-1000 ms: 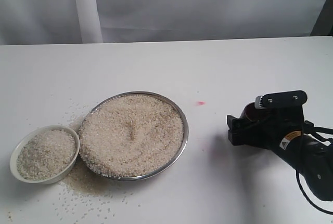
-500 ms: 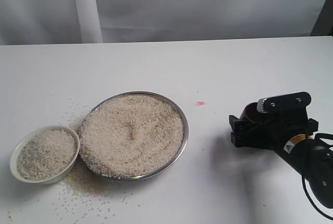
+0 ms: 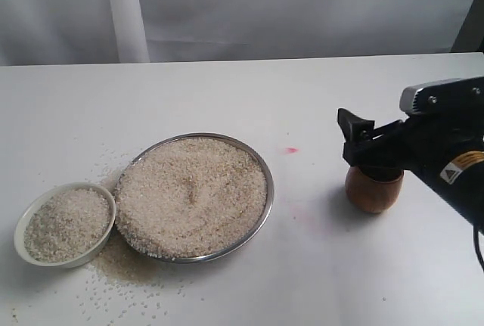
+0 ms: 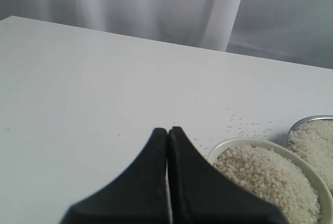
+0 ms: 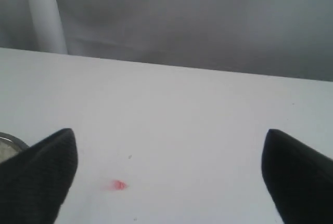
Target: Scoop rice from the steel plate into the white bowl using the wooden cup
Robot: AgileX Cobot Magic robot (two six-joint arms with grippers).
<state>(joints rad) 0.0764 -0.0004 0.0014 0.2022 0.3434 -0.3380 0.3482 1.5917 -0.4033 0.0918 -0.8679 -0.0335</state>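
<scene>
Exterior view: rice (image 3: 193, 194) fills steel plate (image 3: 270, 190) and white bowl (image 3: 82, 259).

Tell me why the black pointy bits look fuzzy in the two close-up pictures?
Left wrist view: the left hand sits right by the lens, so its edges go soft, while the white bowl looks sharper. Right wrist view: same for the right hand. Exterior view: even light, with a soft shadow beside the wooden cup.
</scene>
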